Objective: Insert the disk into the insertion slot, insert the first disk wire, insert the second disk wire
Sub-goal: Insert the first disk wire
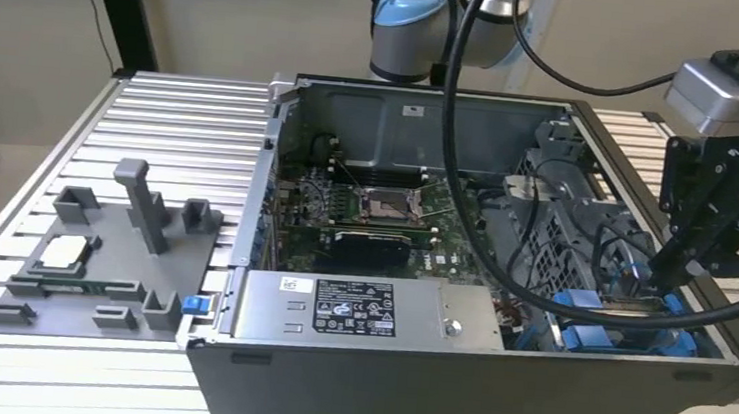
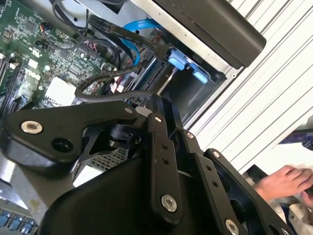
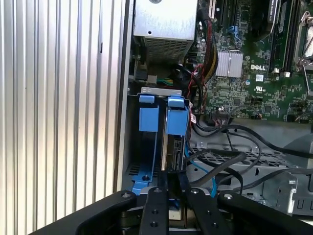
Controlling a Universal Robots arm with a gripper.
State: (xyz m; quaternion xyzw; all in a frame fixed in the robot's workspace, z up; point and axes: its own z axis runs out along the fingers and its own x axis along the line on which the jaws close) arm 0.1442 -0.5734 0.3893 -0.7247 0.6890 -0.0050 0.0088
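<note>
Blue rails mark the insertion slot [image 1: 586, 336] at the four o'clock corner of the open computer case [image 1: 460, 401] in the exterior view, where the gripper [image 1: 648, 280] reaches down into the bay. The disk [image 3: 175, 147] stands on edge in that slot, framed by its blue carrier and seemingly well seated. Its long axis runs from the jaws toward nine o'clock, at the grey power-supply box [image 1: 360, 312]. In the first wrist view the jaws are drawn narrow right at the disk's near end, in line with that axis. Whether they pinch it or only bear on it cannot be told. Black cables [image 3: 230, 159] and a blue cable [image 3: 212, 181] lie just beside the disk; whether either is plugged in cannot be seen. A ribbed metal surface [image 1: 176, 120] carries the case.
</note>
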